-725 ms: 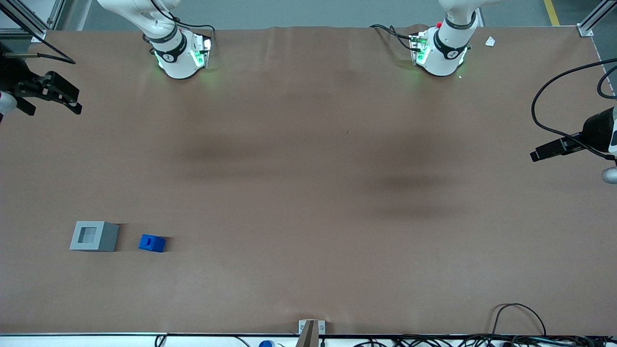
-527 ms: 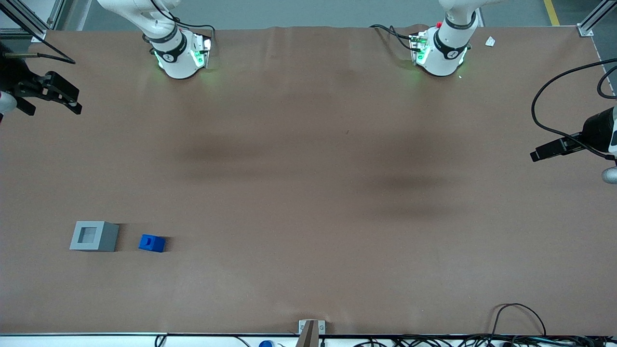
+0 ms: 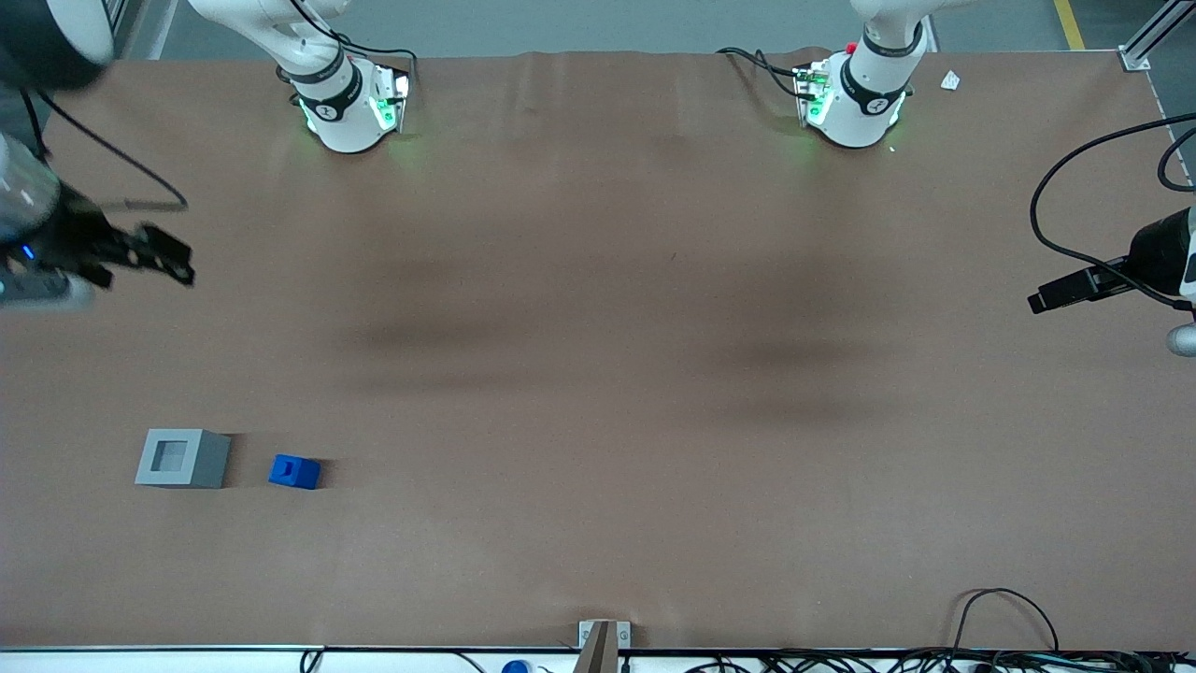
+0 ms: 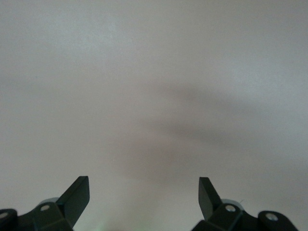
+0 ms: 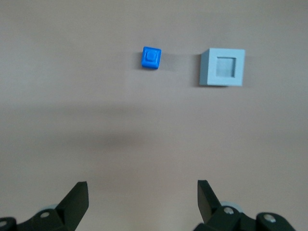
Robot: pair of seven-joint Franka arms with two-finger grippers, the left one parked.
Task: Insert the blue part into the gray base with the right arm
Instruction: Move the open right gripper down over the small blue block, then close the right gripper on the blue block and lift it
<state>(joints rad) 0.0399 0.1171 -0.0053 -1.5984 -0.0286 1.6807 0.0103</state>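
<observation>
Brown paper covers the whole worktop (image 3: 598, 374), which fills the front view almost edge to edge, with soft dark shadow bands across its middle. At the upper edge of that frame stand two white arm bases lit green; the one in the upper left belongs to the right arm (image 3: 327, 89), whose upper links leave the frame at the top left and come back in at the left edge, about a third of the way down.

At that left edge hangs the tool (image 3: 173, 266), black, held above the worktop. In the right wrist view the tool (image 5: 143, 195) shows its two dark fingers (image 5: 76, 198) spread wide with nothing between them, only bare brown surface.

Next in size is the gray base (image 3: 182, 458), a light gray square block sitting flat in the lower left of the front frame, its square recess facing up. It appears too in the wrist view (image 5: 222, 67), well apart from the fingers.

Smallest is the blue part (image 3: 294, 471), lying on the worktop just beside the gray base, not touching it, on the side toward the parked arm's end. Its notch faces up (image 5: 151, 58). Both blocks lie nearer to the front camera than the tool.
</observation>
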